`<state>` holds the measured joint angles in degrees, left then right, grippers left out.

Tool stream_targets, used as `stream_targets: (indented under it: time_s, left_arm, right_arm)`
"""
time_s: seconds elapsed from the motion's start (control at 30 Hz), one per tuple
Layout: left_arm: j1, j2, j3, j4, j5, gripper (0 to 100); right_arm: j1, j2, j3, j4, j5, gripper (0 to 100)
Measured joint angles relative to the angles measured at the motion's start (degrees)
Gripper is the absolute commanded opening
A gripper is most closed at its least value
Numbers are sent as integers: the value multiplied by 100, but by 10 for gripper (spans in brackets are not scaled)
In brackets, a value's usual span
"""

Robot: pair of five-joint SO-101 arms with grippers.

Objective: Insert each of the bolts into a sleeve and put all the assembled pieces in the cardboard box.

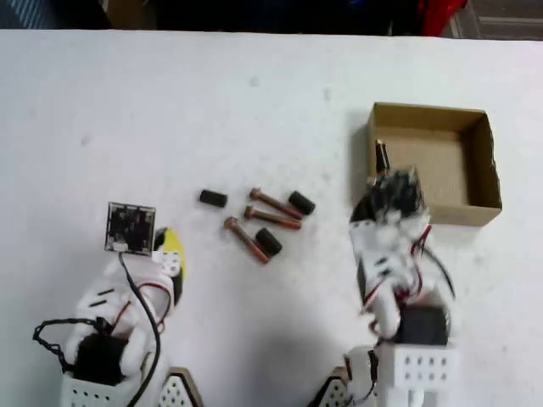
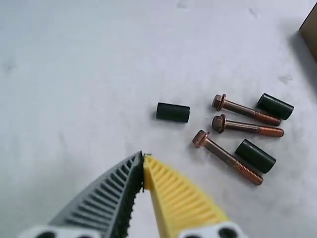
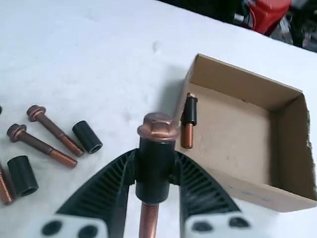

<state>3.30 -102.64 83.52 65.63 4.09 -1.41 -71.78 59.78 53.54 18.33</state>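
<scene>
Three copper bolts (image 2: 245, 109) (image 2: 246, 127) (image 2: 227, 157) lie loose on the white table among three black sleeves (image 2: 173, 112) (image 2: 275, 106) (image 2: 255, 155). My left gripper (image 2: 143, 157) is shut and empty, a short way in front of them. My right gripper (image 3: 155, 157) is shut on an assembled bolt and sleeve (image 3: 155, 166), held upright with the bolt head on top, just outside the near left corner of the cardboard box (image 3: 246, 79). One assembled piece (image 3: 188, 119) lies inside the box against its left wall.
The box (image 1: 479, 161) stands at the table's right, open at the top. The loose parts (image 1: 273, 218) lie mid-table between the two arms. Bare white table stretches behind and to the left of them.
</scene>
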Motion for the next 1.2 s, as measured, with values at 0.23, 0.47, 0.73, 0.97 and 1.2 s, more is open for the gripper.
stream_targets:
  time_s: [0.23,0.47,0.73,0.97,1.2]
  left_arm:
    - [0,35,431,0,-149,21]
    - [0,26,457,0,-299,21]
    - [0,26,484,0,-325,22]
    - [0,70,879,-484,-325,22]
    - [0,53,888,-545,-325,22]
  right_arm:
    - [484,2558,-1609,0,0,16]
    - [976,5081,-3200,0,0,16]
    - [1152,7323,-5125,9,0,16]
    - [1152,8730,-6488,9,0,16]
    - [1152,10057,-7622,9,0,20]
